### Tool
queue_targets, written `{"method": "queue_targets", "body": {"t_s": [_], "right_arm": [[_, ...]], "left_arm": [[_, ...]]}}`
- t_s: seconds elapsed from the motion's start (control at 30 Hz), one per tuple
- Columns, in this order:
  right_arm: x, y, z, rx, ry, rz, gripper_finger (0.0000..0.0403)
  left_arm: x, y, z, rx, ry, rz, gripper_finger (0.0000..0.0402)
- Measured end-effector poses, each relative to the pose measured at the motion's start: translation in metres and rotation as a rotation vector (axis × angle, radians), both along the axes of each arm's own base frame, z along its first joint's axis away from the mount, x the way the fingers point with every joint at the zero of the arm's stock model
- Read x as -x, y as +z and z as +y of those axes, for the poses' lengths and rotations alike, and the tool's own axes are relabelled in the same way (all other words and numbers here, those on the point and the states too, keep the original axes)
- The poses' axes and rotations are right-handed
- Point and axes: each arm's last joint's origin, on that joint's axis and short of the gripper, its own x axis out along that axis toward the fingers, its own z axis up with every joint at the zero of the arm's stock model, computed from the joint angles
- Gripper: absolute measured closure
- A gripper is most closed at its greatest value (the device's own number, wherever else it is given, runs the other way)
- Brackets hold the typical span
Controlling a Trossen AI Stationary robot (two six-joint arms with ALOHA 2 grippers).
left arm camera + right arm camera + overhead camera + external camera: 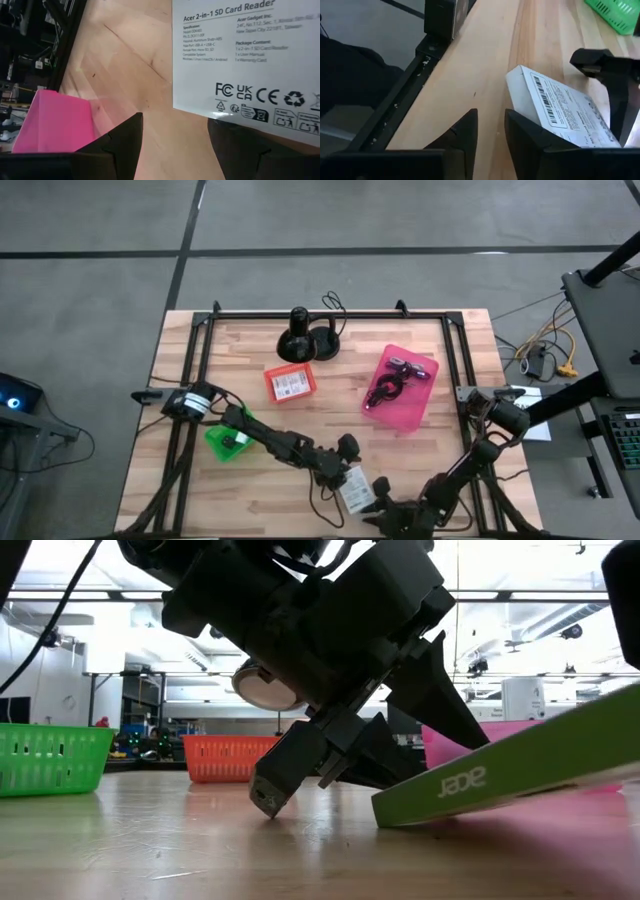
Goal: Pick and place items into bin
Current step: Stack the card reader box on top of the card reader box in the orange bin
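The near table edge is crowded — the left gripper (345,470), the white card-reader box (357,491) and the right gripper (385,513) sit close together. Bare wood lies between the orange bin (290,382) and pink bin (402,387) — the black stand (296,340) stands behind.

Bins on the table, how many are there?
3. A green bin sits near the table's left side under the left arm, an orange bin near the middle, and a pink bin to the right, holding dark items. None seems hidden.
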Motion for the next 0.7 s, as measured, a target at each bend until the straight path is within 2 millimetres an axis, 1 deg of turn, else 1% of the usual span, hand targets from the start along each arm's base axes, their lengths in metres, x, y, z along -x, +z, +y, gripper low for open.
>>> {"method": "queue_targets", "body": {"t_s": [0.3,0.5,0.7], "right_arm": [[-0.0016,0.0031,0.0022,0.077,0.037,0.017,0.03],[-0.0027,0.0051,0.0033,0.128,0.062,0.004,0.0305],[-0.0025,0.0057,0.0027,0.161,0.041,-0.019,0.0307]], "left_arm": [[0.0002,-0.0005,0.0007,0.014,0.015,0.009,0.0194],[0.0002,-0.0007,0.0007,0.013,0.015,0.01,0.0194],[0.0005,-0.0012,0.0008,0.015,0.018,0.016,0.0194]]}}
